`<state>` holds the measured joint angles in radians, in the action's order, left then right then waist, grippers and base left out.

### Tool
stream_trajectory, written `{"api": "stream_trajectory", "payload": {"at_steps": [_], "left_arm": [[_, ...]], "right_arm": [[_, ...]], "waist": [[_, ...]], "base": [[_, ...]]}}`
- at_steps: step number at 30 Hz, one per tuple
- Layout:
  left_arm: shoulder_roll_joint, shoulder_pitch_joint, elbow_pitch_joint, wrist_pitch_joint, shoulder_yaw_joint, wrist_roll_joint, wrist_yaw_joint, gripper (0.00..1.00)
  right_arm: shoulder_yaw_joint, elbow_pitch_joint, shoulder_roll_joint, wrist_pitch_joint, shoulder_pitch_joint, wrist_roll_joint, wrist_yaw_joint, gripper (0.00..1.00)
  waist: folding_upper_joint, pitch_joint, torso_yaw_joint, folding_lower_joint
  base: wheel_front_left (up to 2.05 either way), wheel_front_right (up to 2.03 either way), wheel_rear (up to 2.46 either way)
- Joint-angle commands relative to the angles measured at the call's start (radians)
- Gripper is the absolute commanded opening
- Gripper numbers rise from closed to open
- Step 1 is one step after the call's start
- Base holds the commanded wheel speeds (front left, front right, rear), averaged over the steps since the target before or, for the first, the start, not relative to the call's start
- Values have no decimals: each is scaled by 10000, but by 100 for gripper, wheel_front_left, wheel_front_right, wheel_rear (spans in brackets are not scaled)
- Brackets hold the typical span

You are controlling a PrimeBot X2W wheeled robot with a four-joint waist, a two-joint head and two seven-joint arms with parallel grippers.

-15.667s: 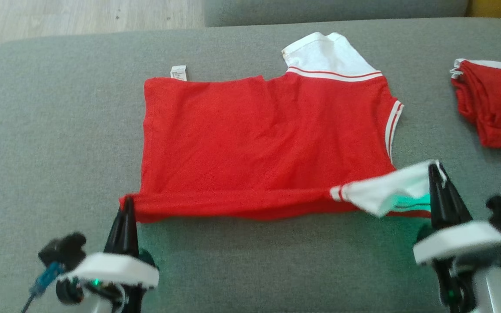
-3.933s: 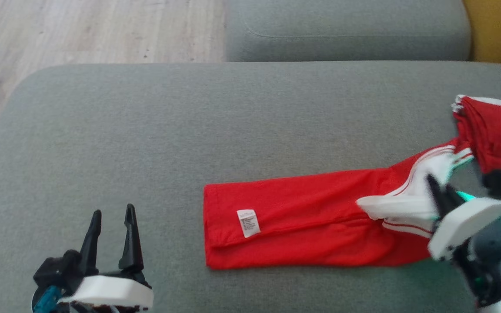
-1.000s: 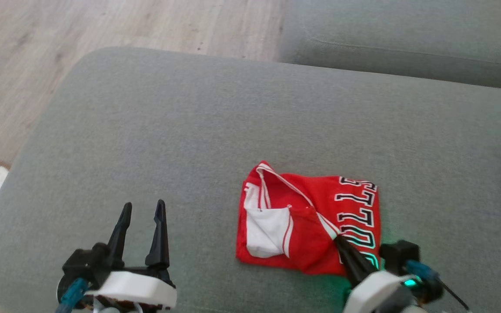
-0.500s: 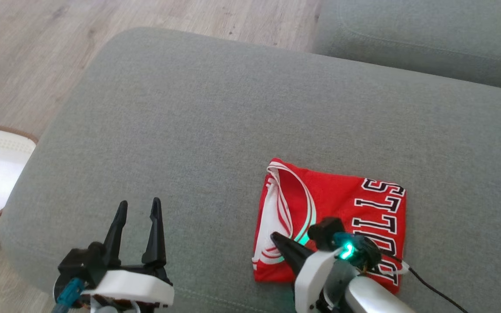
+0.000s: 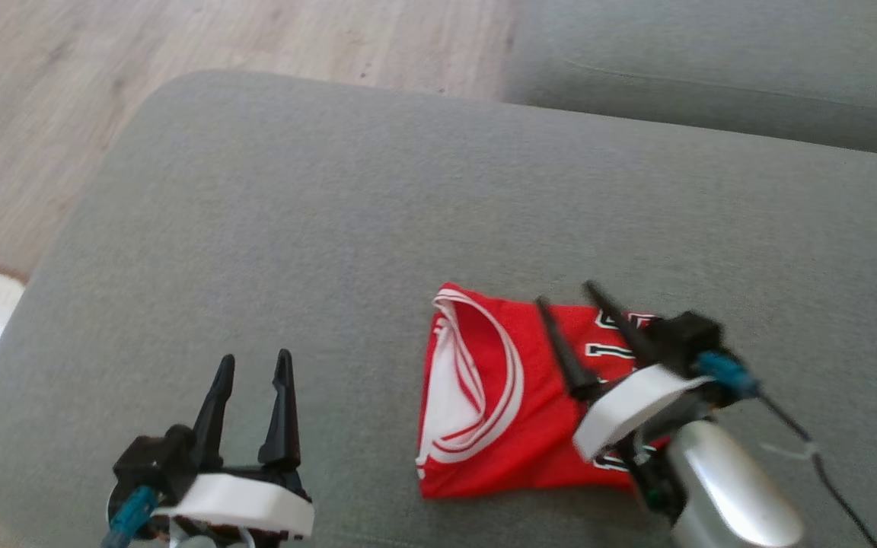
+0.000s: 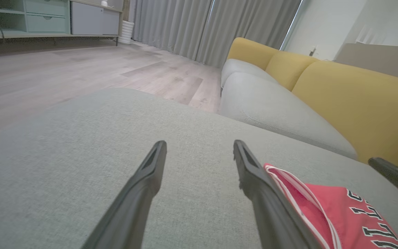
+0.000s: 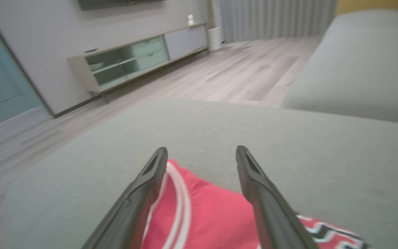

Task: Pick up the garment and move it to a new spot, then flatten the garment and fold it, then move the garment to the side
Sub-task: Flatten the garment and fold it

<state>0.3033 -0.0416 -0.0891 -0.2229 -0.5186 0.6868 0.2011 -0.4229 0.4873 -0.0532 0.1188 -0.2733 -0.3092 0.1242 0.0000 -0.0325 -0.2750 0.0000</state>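
- Broad grey fabric seat cushion: bore the garment near its front edge.
- Folded red jersey with white trim: lay flat. To shift it aside, you would best pinch all layers at one edge and drag low.
- Right gripper: fingers spread over the jersey, holding nothing.
- Left gripper: fingers spread, idle, well apart from it.

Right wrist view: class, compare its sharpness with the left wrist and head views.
Right wrist view: motion-blurred throughout, the jersey smeared; left wrist view: crisp, jersey lettering sharp-edged; head view: mildly soft, right pincer blurred, left pincer sharper.
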Motion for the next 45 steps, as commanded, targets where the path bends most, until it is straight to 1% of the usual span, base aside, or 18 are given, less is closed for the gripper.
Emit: {"api": "stream_trajectory", "payload": {"at_steps": [1, 3, 7, 11, 15, 23, 26, 28, 45], "left_arm": [[22, -706, 220, -142, 295, -86, -66, 100], [-30, -764, 113, -150, 263, -79, -104, 100], [-119, -810, -125, -196, 306, -43, -134, 100], [-165, -724, -375, -264, 390, -49, -187, 100], [-205, -473, -626, -330, 561, -23, -323, 100], [-295, -69, -848, -374, 721, -174, -499, 100], [-274, 33, -863, -378, 809, -232, -478, 100], [-207, 92, -919, -380, 812, -341, -443, 100], [-261, 25, -1107, -367, 627, -356, -512, 100]], "right_arm": [[312, -463, 30, 247, -76, 321, 65, 100], [1013, -721, 30, 398, 122, 802, 65, 100], [2102, -1416, 30, 455, 738, 1126, 65, 100], [2882, -2110, 30, 402, 1504, 1276, 65, 100], [3318, -2542, 30, 375, 2282, 1116, 65, 100], [3773, -2877, 30, 483, 3079, 742, 65, 100], [3925, -2946, 30, 530, 3224, 709, 65, 100], [4013, -2975, 30, 537, 3258, 881, 65, 100], [3782, -2922, 30, 371, 3262, 890, 65, 100]], "waist": [[0, 178, 297, 0], [0, 261, 514, 0], [0, 405, 922, 0], [0, 516, 1214, 0], [0, 636, 1443, 0], [0, 749, 1599, 0], [0, 783, 1618, 0], [0, 808, 1625, 0], [0, 849, 1411, 0]], "base": [[0, 0, 0], [0, 0, 0], [0, 0, 0], [0, 0, 0], [0, 0, 0], [0, 0, 0], [0, 0, 0], [0, 0, 0], [0, 0, 0]]}}
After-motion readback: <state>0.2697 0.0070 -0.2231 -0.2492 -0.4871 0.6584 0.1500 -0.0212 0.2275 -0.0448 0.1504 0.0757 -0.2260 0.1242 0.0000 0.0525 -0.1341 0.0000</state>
